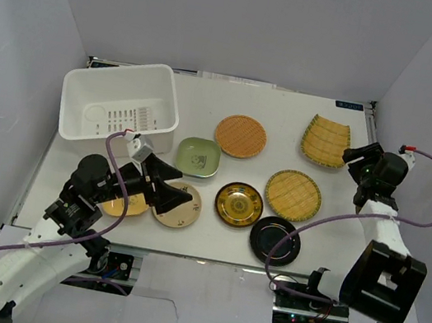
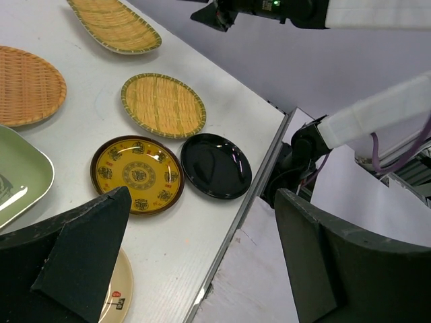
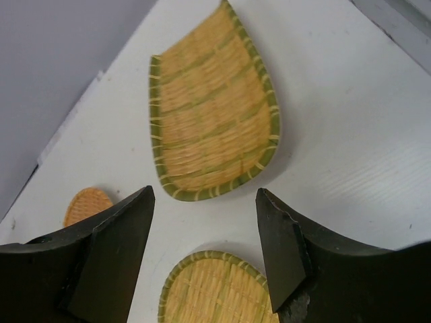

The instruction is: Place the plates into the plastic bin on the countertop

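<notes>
Plates (image 1: 293,195) lay spread across the white countertop (image 1: 210,98), each one outside the white plastic bin (image 1: 87,132), which stood at the far left with slots in its floor. Just beside the bin sat a green squarish plate (image 1: 197,157), and farther right a round orange woven plate (image 1: 240,136). A yellow squarish woven plate (image 1: 326,141) lay near the far right corner, with a round green-rimmed woven plate (image 1: 293,195) nearer the arms. A gold-patterned dark plate (image 1: 238,204) and a glossy black plate (image 1: 275,240) sat close together along the near edge, almost touching. A cream plate (image 1: 181,214) lay to their left.

The left gripper (image 1: 178,188) hung over the cream plate with its jaws spread wide and nothing between them; its wrist view showed the cream rim under one finger. One more plate (image 1: 126,206) lay mostly hidden beneath the left arm; it looked yellowish, though its pattern could not be made out.

The right gripper (image 1: 352,156) hovered at the near edge of the yellow squarish woven plate, jaws parted and empty. Its wrist view showed bare countertop between the fingers (image 3: 114,256), with the round green-rimmed plate just below.
</notes>
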`<state>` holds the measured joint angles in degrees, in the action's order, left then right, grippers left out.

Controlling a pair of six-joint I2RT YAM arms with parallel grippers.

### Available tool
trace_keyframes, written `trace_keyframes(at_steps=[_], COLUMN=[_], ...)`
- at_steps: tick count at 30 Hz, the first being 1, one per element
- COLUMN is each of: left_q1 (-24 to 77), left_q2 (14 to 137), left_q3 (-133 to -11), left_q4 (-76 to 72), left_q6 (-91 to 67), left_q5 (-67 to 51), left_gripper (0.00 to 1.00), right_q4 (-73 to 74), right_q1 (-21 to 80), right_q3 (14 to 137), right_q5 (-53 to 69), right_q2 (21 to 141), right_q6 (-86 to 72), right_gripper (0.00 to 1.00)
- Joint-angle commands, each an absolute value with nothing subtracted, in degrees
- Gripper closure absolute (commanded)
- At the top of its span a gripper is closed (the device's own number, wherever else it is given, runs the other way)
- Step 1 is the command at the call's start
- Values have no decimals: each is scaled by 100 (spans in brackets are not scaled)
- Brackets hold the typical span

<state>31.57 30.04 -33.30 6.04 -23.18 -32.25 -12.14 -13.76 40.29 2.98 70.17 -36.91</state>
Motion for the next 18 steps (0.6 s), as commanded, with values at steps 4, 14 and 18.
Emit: trace_keyframes(at_steps=[4,14,18], left_q1=[3313,3349,3322], left_q2=[3032,3357,3621], left_q3=[-3524,-3533,-3577], left_q4=[703,712,712], left_q6=[-2162,-2232,-2241], left_q5=[-3076,-2804,-2874], left_gripper=[2,2,2], right_q4=[-1960,-3040,-3750], right_q1=[-1617,-1749,-1758], right_q3=[4227,4446,4676], right_q5=[510,1096,1493], right_q2=[8146,9965,10607], right_q6=[-4201,-4675,-4956], right_gripper=[32,36,43])
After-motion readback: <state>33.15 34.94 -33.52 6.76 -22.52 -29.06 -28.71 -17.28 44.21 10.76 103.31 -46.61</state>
